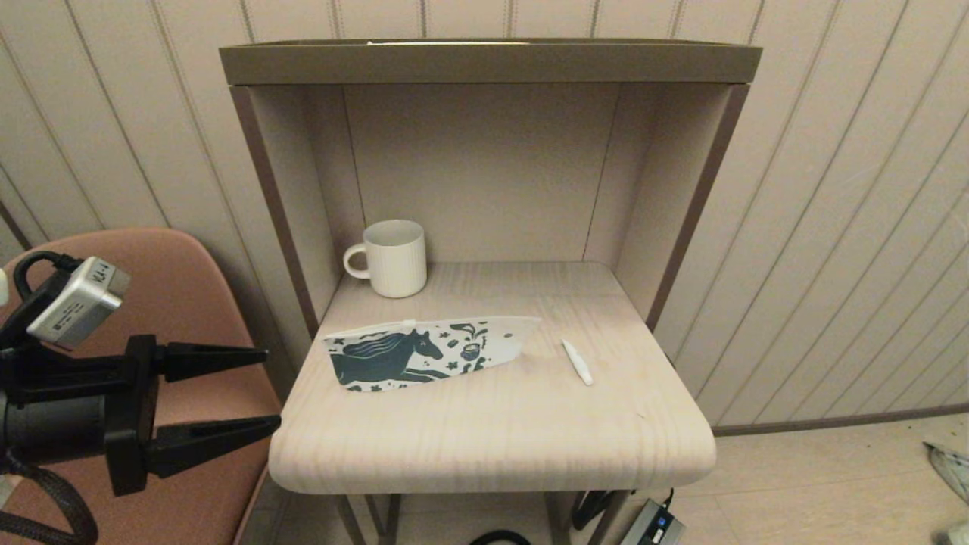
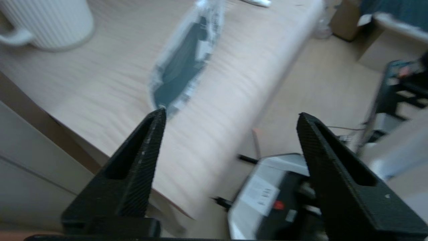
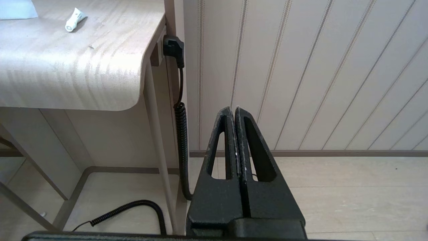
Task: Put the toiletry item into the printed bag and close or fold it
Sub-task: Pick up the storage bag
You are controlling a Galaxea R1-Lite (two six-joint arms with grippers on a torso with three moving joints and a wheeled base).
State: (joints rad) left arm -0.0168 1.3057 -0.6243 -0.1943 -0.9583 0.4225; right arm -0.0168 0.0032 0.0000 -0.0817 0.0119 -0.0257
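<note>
The printed bag (image 1: 428,353) stands upright on the wooden shelf (image 1: 492,431), its dark teal horse facing right; it shows again as the bag (image 2: 187,63) in the left wrist view. The toiletry item (image 1: 577,362), a slim white stick, rests on the shelf to the bag's right, apart from it, and appears as the stick (image 3: 75,20) in the right wrist view. My left gripper (image 1: 269,390) hangs open just off the shelf's left edge, level with the bag, holding nothing. My right gripper (image 3: 234,108) is shut and empty, low beside the shelf's right side.
A white ribbed mug (image 1: 391,257) stands at the back left of the shelf, behind the bag. Side walls and a top board (image 1: 492,64) enclose the niche. A brown chair (image 1: 174,303) sits left of the shelf. A coiled black cable (image 3: 180,127) hangs by the right leg.
</note>
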